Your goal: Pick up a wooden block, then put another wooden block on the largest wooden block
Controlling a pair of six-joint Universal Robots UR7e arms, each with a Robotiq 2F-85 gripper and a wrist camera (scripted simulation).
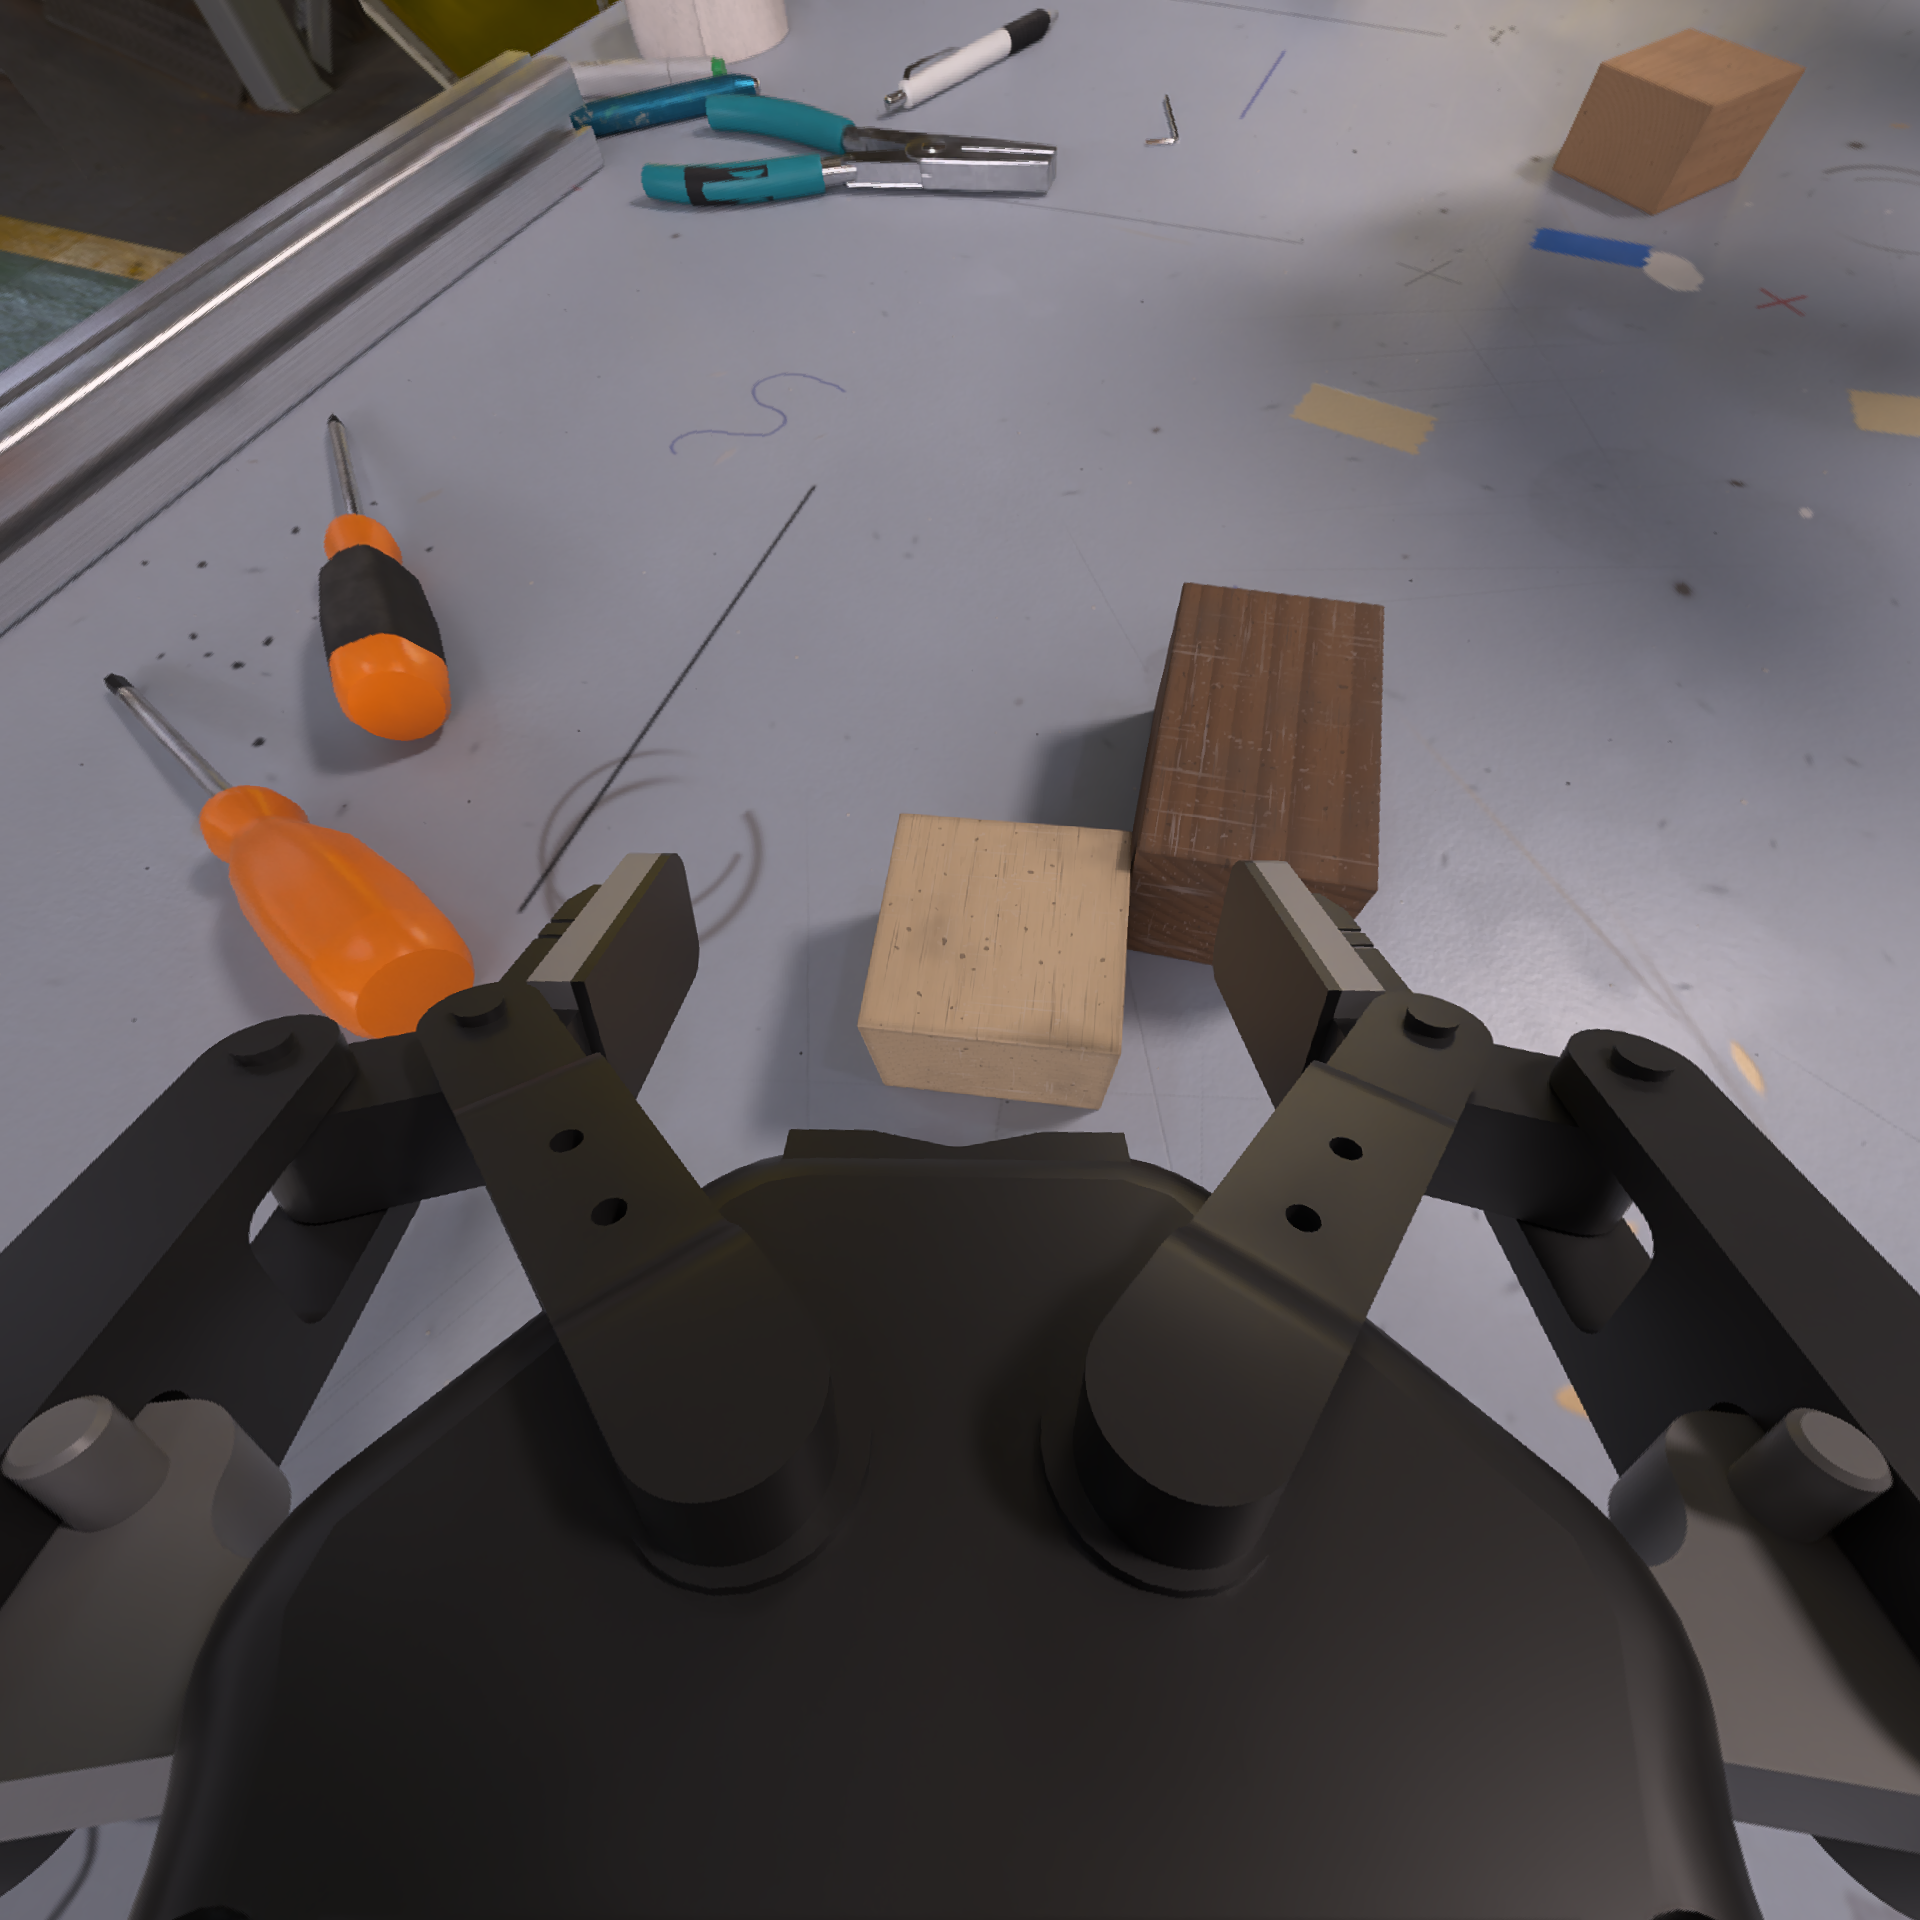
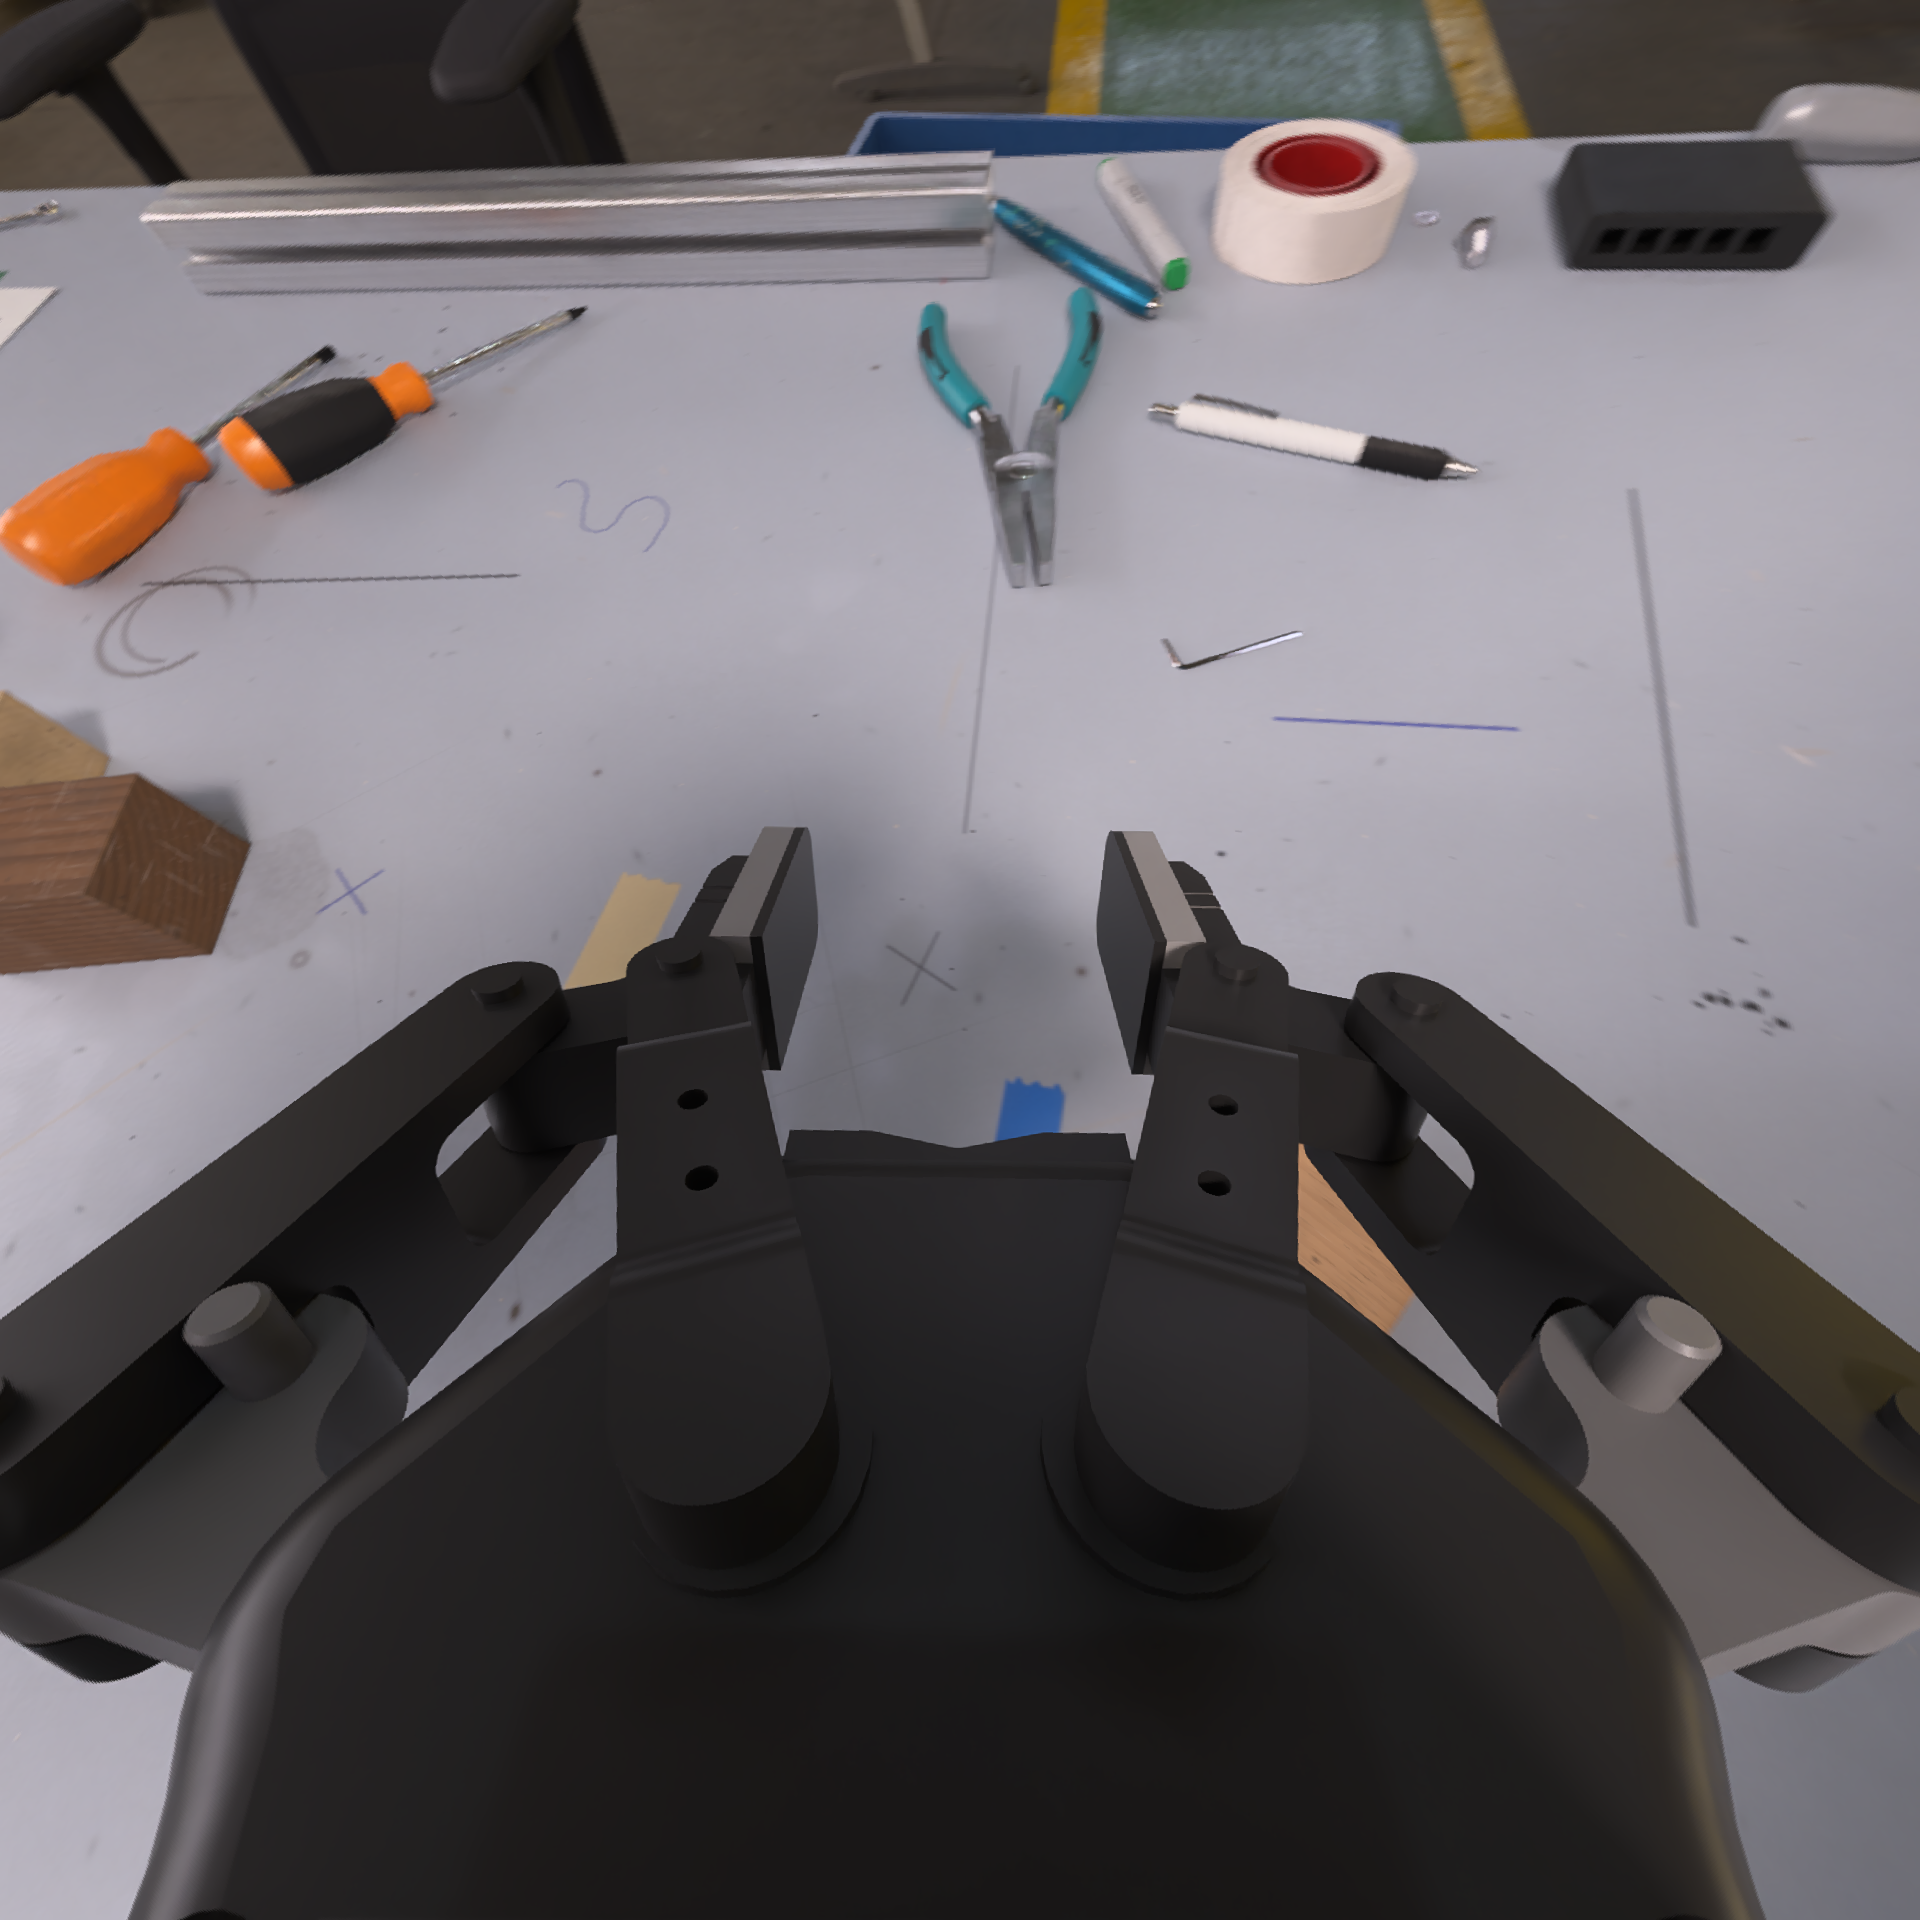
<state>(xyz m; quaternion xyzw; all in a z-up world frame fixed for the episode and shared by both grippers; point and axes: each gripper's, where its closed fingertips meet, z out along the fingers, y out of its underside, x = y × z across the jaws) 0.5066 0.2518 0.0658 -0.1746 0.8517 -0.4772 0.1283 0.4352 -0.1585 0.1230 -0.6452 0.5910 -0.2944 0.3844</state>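
Note:
A pale wooden block (image 1: pixel 995 954) lies on the grey table between the fingertips of my open left gripper (image 1: pixel 961 914), which hovers above it. A long dark brown block (image 1: pixel 1262 753) touches its far right corner. A reddish-tan cube (image 1: pixel 1678 116) stands far off at the top right. In the right wrist view the dark block (image 2: pixel 109 873) and a corner of the pale block (image 2: pixel 42 740) sit at the left edge. My right gripper (image 2: pixel 958 925) is open and empty over bare table. A sliver of tan wood (image 2: pixel 1345 1257) shows behind its right finger.
Two orange screwdrivers (image 1: pixel 343 914) (image 1: pixel 379 623) lie left of the left gripper. Teal pliers (image 1: pixel 842 156), pens (image 1: pixel 971 57), an aluminium rail (image 1: pixel 260 301) and a hex key (image 1: pixel 1166 120) lie farther back. The right wrist view shows a tape roll (image 2: pixel 1311 197) and a black box (image 2: pixel 1685 206) at the far edge.

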